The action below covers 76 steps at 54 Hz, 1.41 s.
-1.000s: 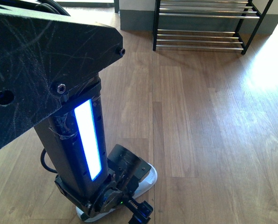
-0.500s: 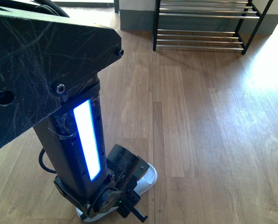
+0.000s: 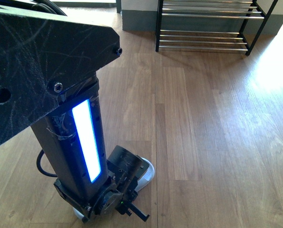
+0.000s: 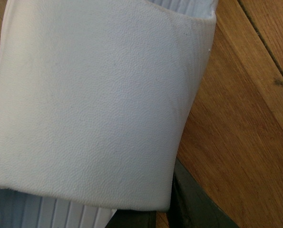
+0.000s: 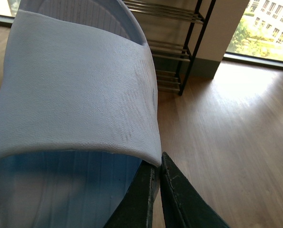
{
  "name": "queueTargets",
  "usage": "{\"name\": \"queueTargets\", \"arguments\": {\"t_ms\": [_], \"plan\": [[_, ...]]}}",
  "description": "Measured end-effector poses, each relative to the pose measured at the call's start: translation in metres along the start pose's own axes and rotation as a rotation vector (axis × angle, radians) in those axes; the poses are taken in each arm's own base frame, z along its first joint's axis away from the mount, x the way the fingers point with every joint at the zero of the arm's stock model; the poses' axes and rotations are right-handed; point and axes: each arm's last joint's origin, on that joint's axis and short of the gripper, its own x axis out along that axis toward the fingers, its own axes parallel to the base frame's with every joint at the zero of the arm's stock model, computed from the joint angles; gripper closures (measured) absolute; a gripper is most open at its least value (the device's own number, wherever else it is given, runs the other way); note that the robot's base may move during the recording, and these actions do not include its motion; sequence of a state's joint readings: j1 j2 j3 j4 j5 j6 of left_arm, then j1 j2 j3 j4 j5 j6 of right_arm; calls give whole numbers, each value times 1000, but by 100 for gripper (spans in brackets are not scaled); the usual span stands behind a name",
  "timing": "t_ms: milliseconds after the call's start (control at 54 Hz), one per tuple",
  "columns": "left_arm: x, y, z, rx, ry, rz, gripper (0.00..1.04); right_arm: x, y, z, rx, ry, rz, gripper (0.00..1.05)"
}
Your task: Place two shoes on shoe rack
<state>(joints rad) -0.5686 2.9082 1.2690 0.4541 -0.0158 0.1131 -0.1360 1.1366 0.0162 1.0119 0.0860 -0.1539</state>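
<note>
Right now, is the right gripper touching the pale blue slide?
Touching. The right wrist view shows the right gripper with its dark fingers closed on the side edge of the pale blue slide.

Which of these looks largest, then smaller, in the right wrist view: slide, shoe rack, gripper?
1. The slide: fills most of the picture, though it is nearest the camera.
2. The shoe rack and the gripper: about alike, so not ranked; the rack stands far off and is partly hidden by the slide.
</note>
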Motion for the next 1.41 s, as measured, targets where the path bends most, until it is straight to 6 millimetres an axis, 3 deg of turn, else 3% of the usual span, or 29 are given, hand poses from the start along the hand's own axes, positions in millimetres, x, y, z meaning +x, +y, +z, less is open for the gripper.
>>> {"name": "queueTargets", "arguments": {"t_ms": [148, 333, 555, 722, 926, 1166, 1407], "plan": [[-3, 12, 2, -37, -10, 74, 103, 0, 0, 0, 0, 0, 0, 103], [-30, 40, 21, -114, -70, 143, 103, 0, 0, 0, 0, 0, 0, 103], [-97, 81, 52, -190, -202, 249, 103, 0, 0, 0, 0, 0, 0, 103], [-134, 97, 58, -227, -258, 318, 103, 0, 0, 0, 0, 0, 0, 103], [-207, 124, 55, -310, -345, 450, 103, 0, 0, 0, 0, 0, 0, 103], [-272, 124, 42, -339, -432, 554, 103, 0, 0, 0, 0, 0, 0, 103], [-362, 97, 4, -379, -583, 702, 103, 0, 0, 0, 0, 0, 0, 103]]}}
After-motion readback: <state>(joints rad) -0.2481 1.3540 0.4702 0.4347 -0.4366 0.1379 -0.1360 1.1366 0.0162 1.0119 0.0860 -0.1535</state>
